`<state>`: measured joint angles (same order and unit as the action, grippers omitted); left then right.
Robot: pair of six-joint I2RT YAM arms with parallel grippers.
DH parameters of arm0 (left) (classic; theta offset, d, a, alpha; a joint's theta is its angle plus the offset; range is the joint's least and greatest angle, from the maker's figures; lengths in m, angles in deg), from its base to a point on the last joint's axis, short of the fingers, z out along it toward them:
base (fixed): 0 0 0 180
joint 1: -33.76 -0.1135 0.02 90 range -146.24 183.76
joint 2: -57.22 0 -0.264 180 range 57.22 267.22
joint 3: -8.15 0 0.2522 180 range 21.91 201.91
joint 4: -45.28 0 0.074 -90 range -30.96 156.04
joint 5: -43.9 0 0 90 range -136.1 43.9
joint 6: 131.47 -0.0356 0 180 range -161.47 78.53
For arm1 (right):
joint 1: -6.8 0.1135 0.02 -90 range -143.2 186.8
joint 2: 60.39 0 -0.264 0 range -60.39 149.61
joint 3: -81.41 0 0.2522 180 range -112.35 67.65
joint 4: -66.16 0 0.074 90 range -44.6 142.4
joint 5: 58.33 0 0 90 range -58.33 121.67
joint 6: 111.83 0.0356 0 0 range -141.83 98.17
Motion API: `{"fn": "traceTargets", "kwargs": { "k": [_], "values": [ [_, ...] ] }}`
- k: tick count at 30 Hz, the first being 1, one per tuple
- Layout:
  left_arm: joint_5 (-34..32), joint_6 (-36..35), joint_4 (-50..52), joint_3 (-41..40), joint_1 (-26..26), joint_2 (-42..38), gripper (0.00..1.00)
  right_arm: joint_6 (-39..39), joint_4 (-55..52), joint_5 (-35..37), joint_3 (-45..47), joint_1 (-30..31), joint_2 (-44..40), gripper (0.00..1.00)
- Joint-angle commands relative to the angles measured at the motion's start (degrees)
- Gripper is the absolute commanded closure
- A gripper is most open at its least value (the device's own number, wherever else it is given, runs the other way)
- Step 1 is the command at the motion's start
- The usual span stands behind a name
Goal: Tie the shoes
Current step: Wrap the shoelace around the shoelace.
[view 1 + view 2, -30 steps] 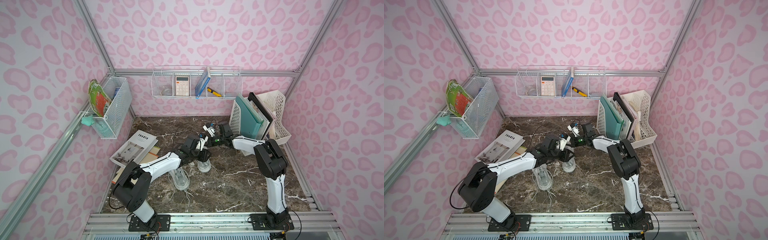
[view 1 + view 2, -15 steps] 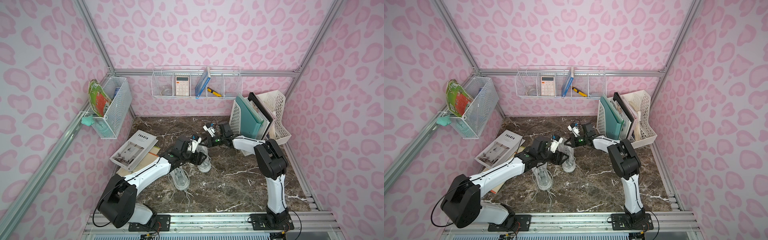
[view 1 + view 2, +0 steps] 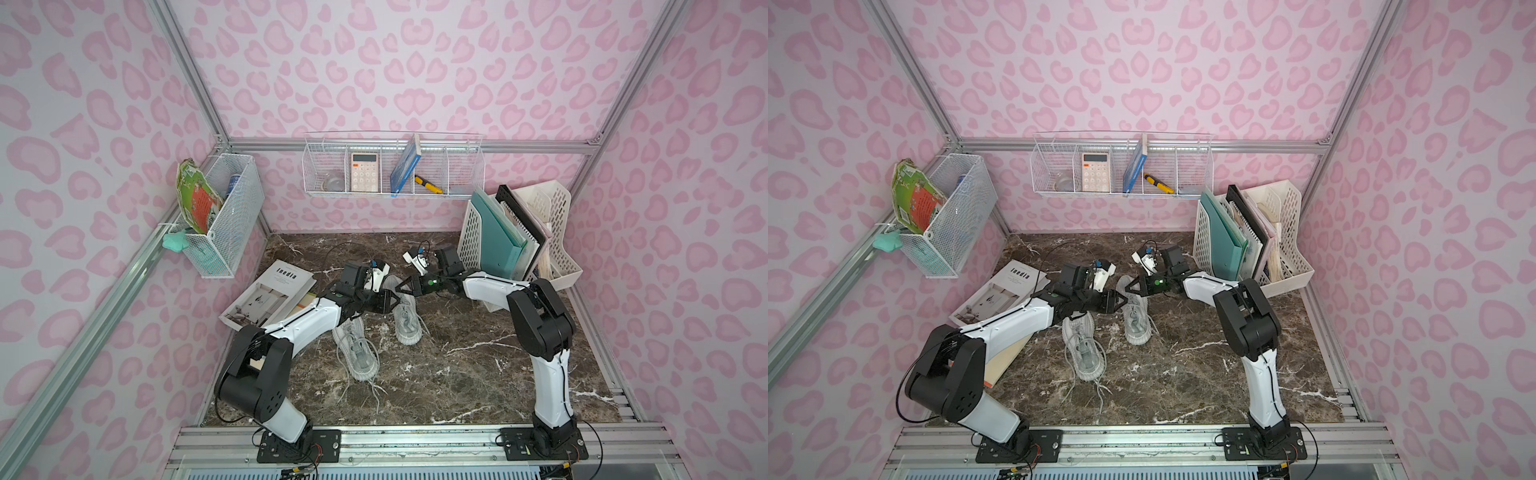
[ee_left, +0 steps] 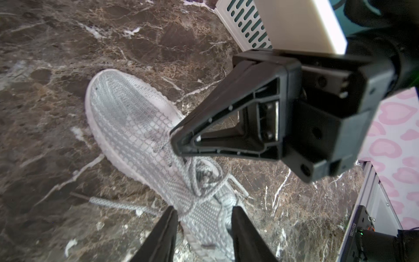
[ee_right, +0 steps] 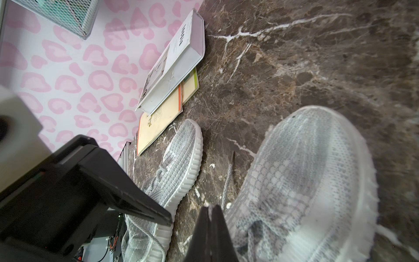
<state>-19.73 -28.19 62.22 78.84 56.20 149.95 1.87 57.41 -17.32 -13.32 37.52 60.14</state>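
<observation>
Two light grey knit shoes lie on the marble table. The far shoe [image 3: 407, 320] [image 3: 1136, 318] [image 4: 127, 118] [image 5: 306, 170] has both grippers over it. The near shoe [image 3: 358, 353] [image 3: 1084, 355] [image 5: 181, 154] lies partly under my left arm, its laces loose toward the front. My left gripper [image 3: 392, 300] [image 3: 1122, 300] [image 4: 204, 224] is open, its fingers straddling the far shoe's heel end. My right gripper [image 3: 400, 289] [image 3: 1130, 291] [image 5: 212, 217] is shut, its tip just over that shoe's crossed laces; it pinches a lace. One loose lace [image 4: 113, 203] lies on the table beside the shoe.
Stacked books [image 3: 270, 297] lie at the left wall. A white file rack [image 3: 519, 237] with folders stands at the back right, close behind my right arm. Wire baskets [image 3: 395, 170] hang on the back and left walls. The near shoe's lace ends [image 3: 376, 390] trail toward the front rail.
My left arm swung its elbow out toward the front and came back, the gripper staying over the far shoe. The right arm has not moved.
</observation>
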Motion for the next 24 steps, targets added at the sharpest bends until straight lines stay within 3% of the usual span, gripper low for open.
{"fn": "traceTargets", "kwargs": {
  "k": [1,14,24],
  "values": [
    [3.0,-1.4,0.3,1.8,-0.3,2.0,0.56,-1.3,0.5,-0.6,-0.2,0.0,-0.6,1.0],
    [7.5,-2.8,0.5,3.0,-0.8,6.3,0.45,-1.9,-0.2,-0.6,-0.3,0.0,-0.7,1.0],
    [9.8,-3.0,0.5,4.2,-1.1,8.8,0.58,-1.8,-0.2,-0.3,-0.2,0.1,-0.8,1.0]
  ]
}}
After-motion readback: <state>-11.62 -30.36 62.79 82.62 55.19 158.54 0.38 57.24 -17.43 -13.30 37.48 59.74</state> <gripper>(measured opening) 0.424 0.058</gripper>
